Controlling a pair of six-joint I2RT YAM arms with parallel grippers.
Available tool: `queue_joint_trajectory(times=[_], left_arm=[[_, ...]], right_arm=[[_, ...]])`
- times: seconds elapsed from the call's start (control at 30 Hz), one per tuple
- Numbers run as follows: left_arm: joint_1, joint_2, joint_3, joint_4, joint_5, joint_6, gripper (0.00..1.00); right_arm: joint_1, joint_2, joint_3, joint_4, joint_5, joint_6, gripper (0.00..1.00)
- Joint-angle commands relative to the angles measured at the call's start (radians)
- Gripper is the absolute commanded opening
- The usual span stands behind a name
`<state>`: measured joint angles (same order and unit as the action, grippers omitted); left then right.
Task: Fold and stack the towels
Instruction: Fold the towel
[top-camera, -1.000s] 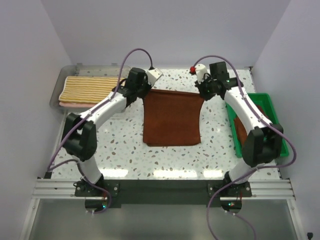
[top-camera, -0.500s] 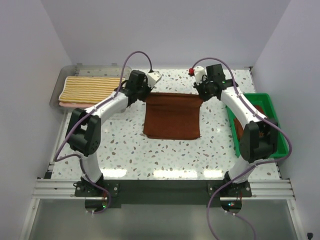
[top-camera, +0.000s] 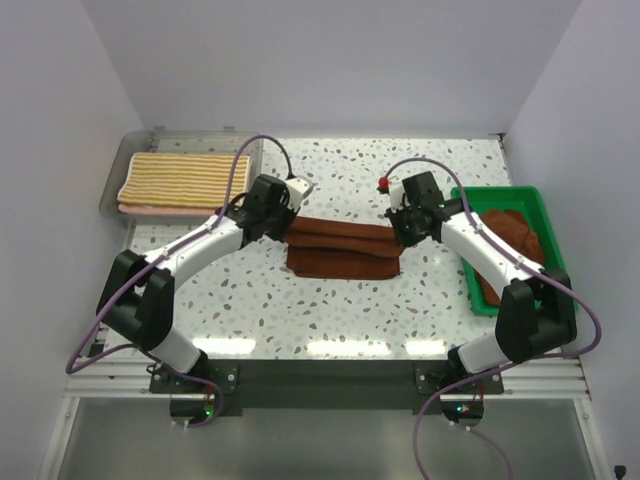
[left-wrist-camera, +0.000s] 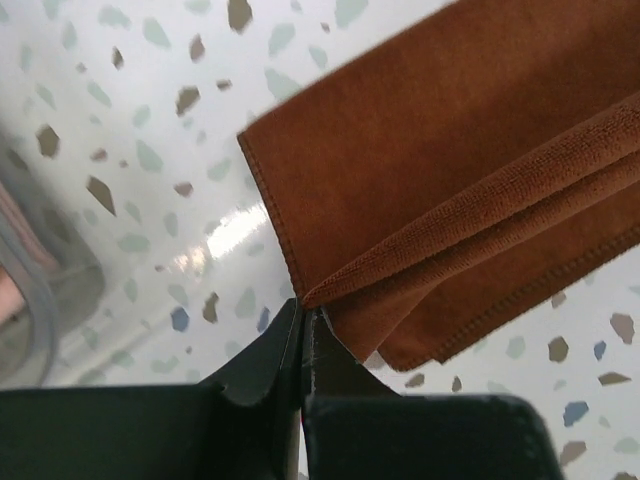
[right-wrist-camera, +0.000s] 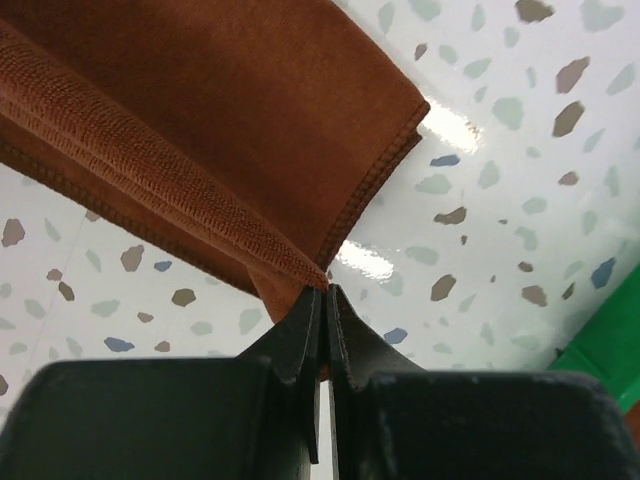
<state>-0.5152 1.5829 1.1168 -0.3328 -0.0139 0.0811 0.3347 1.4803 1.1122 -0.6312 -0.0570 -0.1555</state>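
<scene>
A rust-brown towel (top-camera: 340, 250) lies mid-table, doubled over into a short wide band. My left gripper (top-camera: 291, 228) is shut on its left folded corner, and in the left wrist view the cloth (left-wrist-camera: 470, 150) runs into the pinched fingertips of that gripper (left-wrist-camera: 303, 306). My right gripper (top-camera: 399, 236) is shut on the right corner. The right wrist view shows the hemmed edge of the towel (right-wrist-camera: 200, 120) clamped at this gripper's tips (right-wrist-camera: 325, 290). A second rust-brown towel (top-camera: 512, 240) lies in the green tray. The yellow-and-white striped towel (top-camera: 178, 177) sits folded on a salmon-pink towel (top-camera: 150, 210).
The clear grey bin (top-camera: 112, 188) at the back left holds the striped and pink towels. The green tray (top-camera: 470, 196) stands along the right edge, its corner showing in the right wrist view (right-wrist-camera: 608, 360). White walls enclose the speckled table (top-camera: 330, 310).
Both grippers came toward the near side and down with the towel's far edge. The towel went from a long hanging sheet to a short doubled band.
</scene>
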Motion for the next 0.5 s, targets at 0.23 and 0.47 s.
queue_joint_trajectory(times=[0.23,0.47], left_arm=[[-0.017,-0.075,-0.162,-0.057,-0.026,-0.132,0.0],[-0.035,-0.08,-0.176,-0.068,-0.041,-0.133,0.0]], right_arm=[[0.015,-0.051,-0.097,0.025,0.125,0.128,0.0],[0.017,-0.031,-0.068,0.024,0.129,0.139,0.0]])
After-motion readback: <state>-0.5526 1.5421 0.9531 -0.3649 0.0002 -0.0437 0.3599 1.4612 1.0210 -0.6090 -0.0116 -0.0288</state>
